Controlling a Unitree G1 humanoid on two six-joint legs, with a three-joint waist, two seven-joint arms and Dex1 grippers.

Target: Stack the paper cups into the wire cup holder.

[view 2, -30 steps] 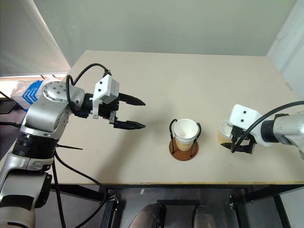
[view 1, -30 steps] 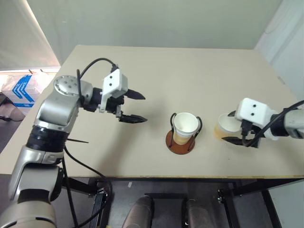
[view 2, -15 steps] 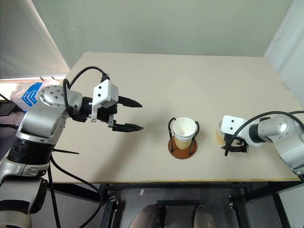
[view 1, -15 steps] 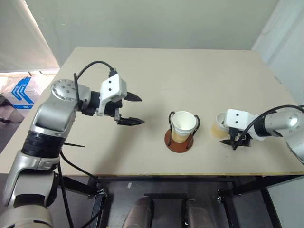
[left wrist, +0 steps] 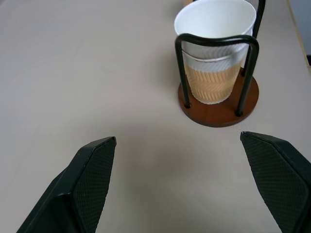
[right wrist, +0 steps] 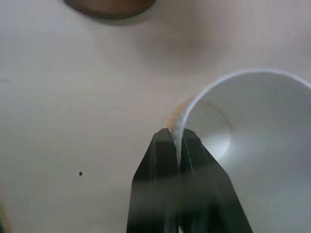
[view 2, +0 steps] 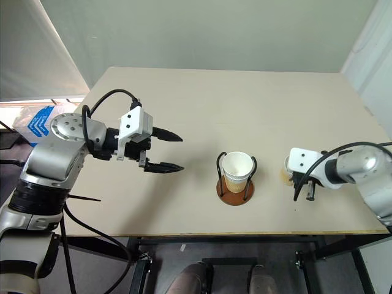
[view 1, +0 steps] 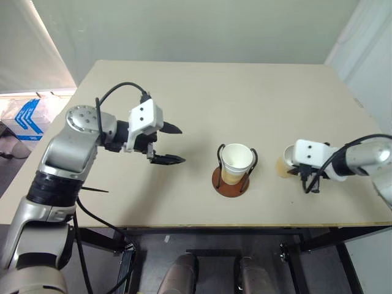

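Observation:
The wire cup holder (view 1: 229, 182), a reddish-brown disc with black wire loops, stands near the table's front middle. Two nested paper cups (left wrist: 216, 73) sit upright in it. Another paper cup (right wrist: 252, 126) stands on the table to the holder's right, white inside and tan outside. My right gripper (right wrist: 177, 138) is shut on the near part of that cup's rim, one finger inside and one outside. My left gripper (view 1: 182, 144) hovers open and empty over the table left of the holder, pointing toward it.
The beige table (view 1: 214, 92) has open room at the back and far left. Its front edge runs just below the holder and the gripped cup. A blue and white box (view 1: 24, 116) lies on the floor beyond the table's left side.
My right gripper has gone from open around the right-hand cup's wall to shut on its rim. The left arm has held nearly still.

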